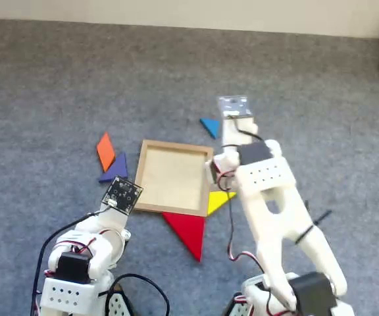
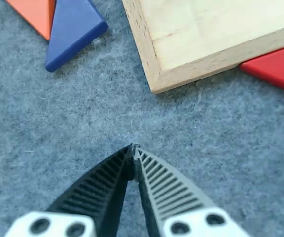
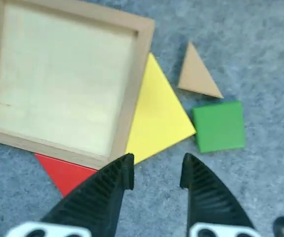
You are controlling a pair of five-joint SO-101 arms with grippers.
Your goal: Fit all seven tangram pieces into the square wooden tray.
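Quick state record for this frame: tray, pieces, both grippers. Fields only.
tray: empty, no pieces placed
left of tray: orange parallelogram, purple triangle, side by side
beyond tray's far corner: blue triangle
against tray edges: yellow triangle, red triangle
past yellow triangle: tan triangle, green square
left gripper: shut, over carpet near a tray corner
right gripper: open, by yellow triangle

High view overhead; wrist views close, share tray (image 1: 175,146).

Bright, even, diffuse light leaves only faint, soft shadows beside the wooden tray (image 2: 143,49).
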